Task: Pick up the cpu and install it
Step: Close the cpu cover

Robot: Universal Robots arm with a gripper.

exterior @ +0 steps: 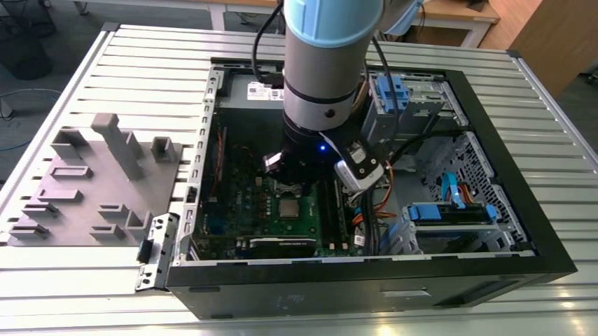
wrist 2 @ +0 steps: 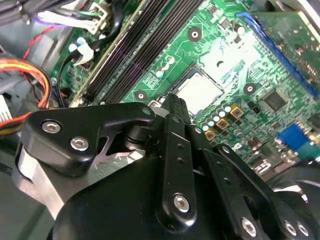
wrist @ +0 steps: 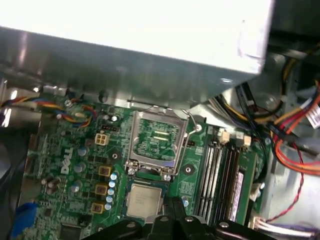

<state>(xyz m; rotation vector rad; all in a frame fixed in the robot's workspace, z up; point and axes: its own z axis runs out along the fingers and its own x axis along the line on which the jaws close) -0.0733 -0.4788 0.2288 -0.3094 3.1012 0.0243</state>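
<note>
Cpu (wrist: 144,200) lies flat in its socket on the green board (wrist: 75,165), silver top up. Nothing grips it. In the exterior view it shows as a small pale square (exterior: 290,208) in the middle of the board (exterior: 245,210), inside the open case (exterior: 523,231).

The socket frame (wrist: 156,137) stands tipped up just beside the cpu, with the board showing through its opening.

The gripper (wrist: 175,204) hangs low over the board, its fingers drawn together into one narrow black tip that holds nothing. In both wrist views that tip sits at the cpu's edge, on the side toward the memory slots (wrist: 220,170); I cannot tell whether it touches the chip. In the second wrist view the tip (wrist 2: 172,100) overlaps the near edge of the cpu (wrist 2: 199,93).

In the exterior view the gripper (exterior: 297,185) is above and to the right of the cpu. Grey blocks (exterior: 94,182) sit on the table (exterior: 94,294), well apart, to the exterior view's left of the case.
</note>
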